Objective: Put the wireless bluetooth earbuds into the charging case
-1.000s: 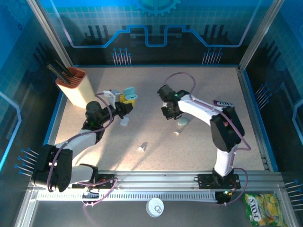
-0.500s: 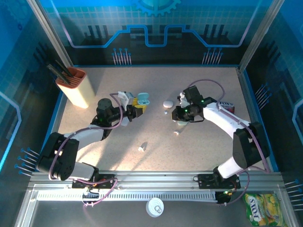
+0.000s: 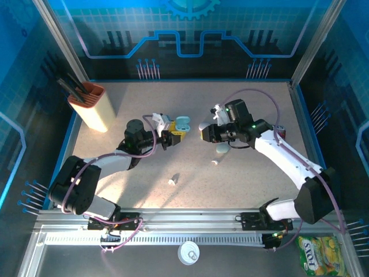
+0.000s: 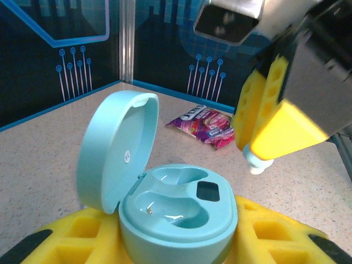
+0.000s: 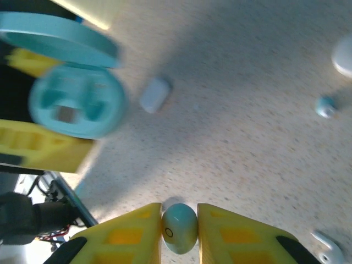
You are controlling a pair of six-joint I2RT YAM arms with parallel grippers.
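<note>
L gripper (image 3: 173,138) clamped on the open teal charging case (image 4: 176,212), held off the bench near mid-bench, lid (image 4: 113,148) hinged up, both wells empty. R gripper (image 5: 179,226) pinching a pale teal earbud (image 5: 179,227) btw its yellow fingers (image 5: 129,231), still moving just beside the case on its right; in the L wrist view the bud tip pokes out below the R fingers (image 4: 275,118), above and right of the wells, not touching yet.

Step in hand, by my read: approach/align for first bud insertion. Nothing seated yet.

Next move needs: R brings the bud over a well, matches bud orientation to the well shape, lowers straight in, then lets go. L should hold the case steady and level. Can't tell which well this bud belongs to.

More loose pieces on the bench (image 3: 259,109): a small white one (image 3: 172,181) toward the near edge, another (image 3: 215,163) plus a pale pebble-like piece (image 3: 222,149) below the R gripper.
</note>
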